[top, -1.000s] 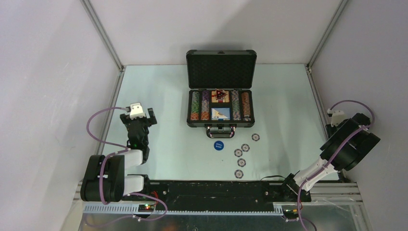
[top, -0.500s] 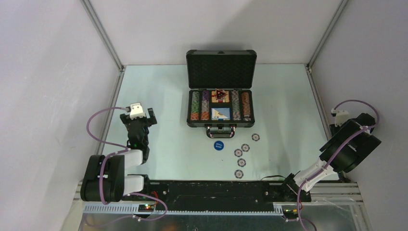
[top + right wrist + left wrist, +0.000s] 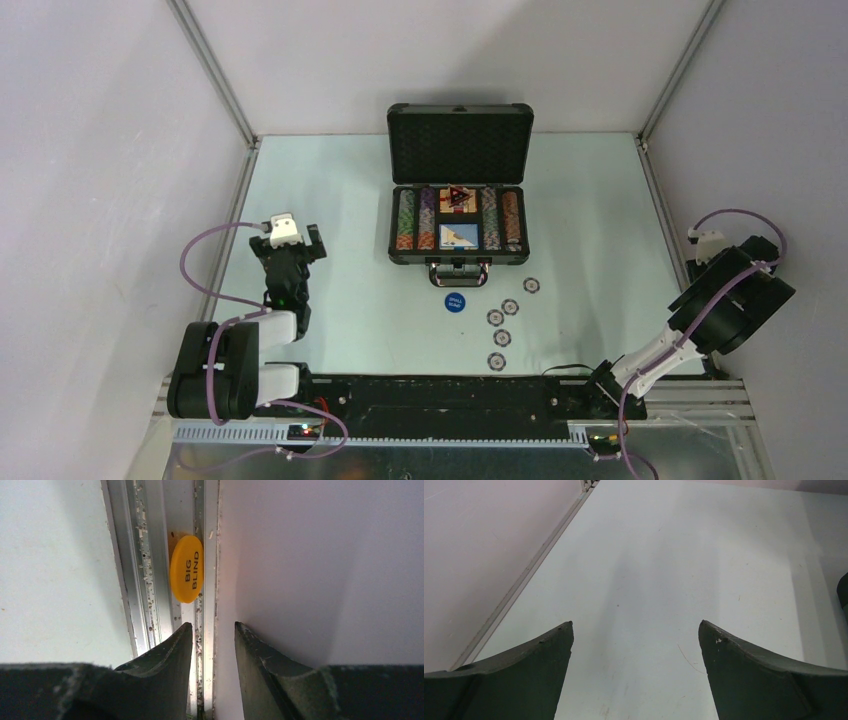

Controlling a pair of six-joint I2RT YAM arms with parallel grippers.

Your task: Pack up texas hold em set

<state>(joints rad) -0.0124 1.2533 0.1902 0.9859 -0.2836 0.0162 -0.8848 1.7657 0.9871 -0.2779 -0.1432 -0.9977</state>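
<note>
Place: robotics lab test cell, seen from my console | Signs: blank white walls (image 3: 450, 50) on aluminium framing (image 3: 213, 75) box in a pale table (image 3: 340, 200) | 6 o'clock: black rail (image 3: 450, 395) carrying my cabled left arm (image 3: 235, 360) and right arm (image 3: 725, 310)

Right arm: the black jointed right arm (image 3: 730, 300) now sits slightly further right than a second ago, nearer the grey side wall (image 3: 800, 150) and the near edge of the pale counter (image 3: 340, 200).
Wrist: the white wrist-camera housing (image 3: 706, 240) shifts right.
Right pincer: the right pincer (image 3: 212, 626) is carried along with it.
Cable: the purple cable loop (image 3: 745, 213) follows.
</note>
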